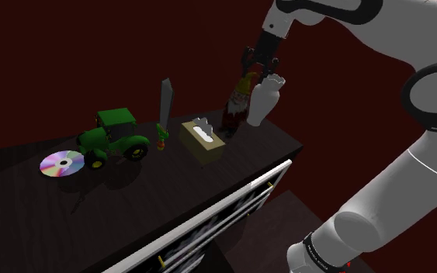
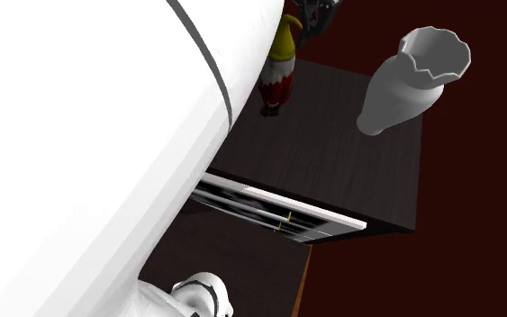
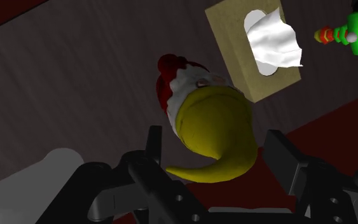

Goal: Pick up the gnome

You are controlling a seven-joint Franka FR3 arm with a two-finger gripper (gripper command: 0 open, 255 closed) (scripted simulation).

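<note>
Black end effector (image 3: 217,143) fingers up close in the wrist view: open, one on each side of the yellow hat, gaps both sides, no contact. Red-bodied, white-bearded gnome with curled yellow hat (image 3: 212,121) stands upright on the dark wood-grain counter (image 1: 38,209), near its far corner by the back edge; the end effector (image 1: 254,71) hangs right over the hat tip in the shoulder view.

Obstacles: white jagged-rim vase (image 1: 263,101) just beside the gnome (image 1: 237,105) on the corner side. It overlaps the gnome in the shoulder view, but the second exterior view shows a clear gap between vase (image 2: 413,81) and gnome (image 2: 278,67). Tan tissue box with white tissue (image 1: 202,141) sits on the other side, close, toward the front edge. Past it stands a grey-bladed toy sword with green hilt (image 1: 164,108), then a green toy tractor (image 1: 112,138), and a shiny disc (image 1: 61,164) near the opposite end, well apart from the gnome.

Room: bare counter between gnome and front edge. White-fronted drawer (image 2: 278,212) below the front edge is pulled partly out. Dark red wall behind the back edge.
</note>
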